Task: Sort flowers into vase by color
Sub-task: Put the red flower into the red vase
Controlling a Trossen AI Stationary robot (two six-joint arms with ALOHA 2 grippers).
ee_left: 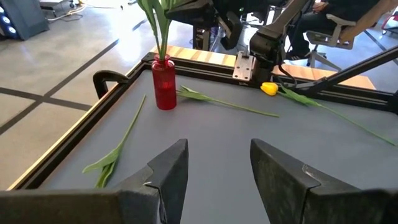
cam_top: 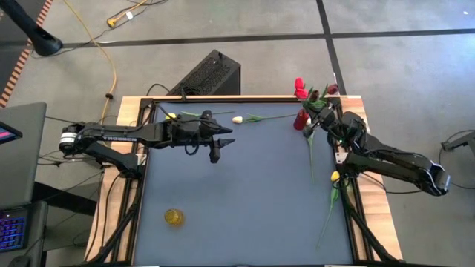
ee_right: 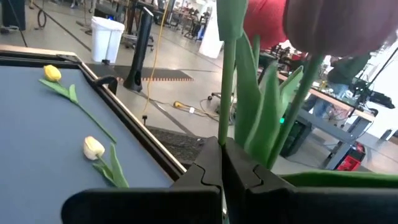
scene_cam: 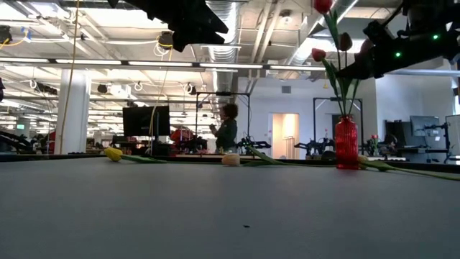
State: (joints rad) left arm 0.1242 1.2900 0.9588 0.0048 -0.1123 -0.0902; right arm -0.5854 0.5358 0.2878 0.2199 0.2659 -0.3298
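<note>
Grey matting is covering the table point(cam_top: 245, 193), which is sitting in a wooden frame on a concrete floor, with a black box point(cam_top: 210, 74) standing just beyond the far edge.

From the left side, the left arm is reaching in across the far half of the table, its wrist pointing toward the right. The left gripper point(cam_top: 220, 145) is hanging above bare mat with its fingers point(ee_left: 169, 171) spread and nothing between them.

Over at the far right corner, the right arm is bending in from the right edge, holding its wrist up beside the red vase point(cam_top: 300, 119). The right gripper point(ee_right: 222, 163) is pressing its fingers together on a green stem point(ee_right: 227, 74) (a dark red flower point(ee_right: 339, 25) is looming right in front of its camera). That stem is standing among the bunch rising from the vase, where red flowers point(cam_top: 300, 87) and a dark red one are showing.

Other flowers are lying loose on the mat. A white flower point(cam_top: 237, 119) is lying near the far edge between the left gripper and the vase, its stem running toward the vase. A yellow flower point(cam_top: 171, 116) is lying at the far edge by the left arm. Another yellow flower point(cam_top: 335, 176) is lying near the right edge beside the right arm's base, its stem trailing toward the near side. Another white flower is lying on the mat near the vase. A small yellow vase point(cam_top: 173, 216) is standing alone at the near left.

In the low view, a person point(scene_cam: 227, 127) is standing far off in the room.
</note>
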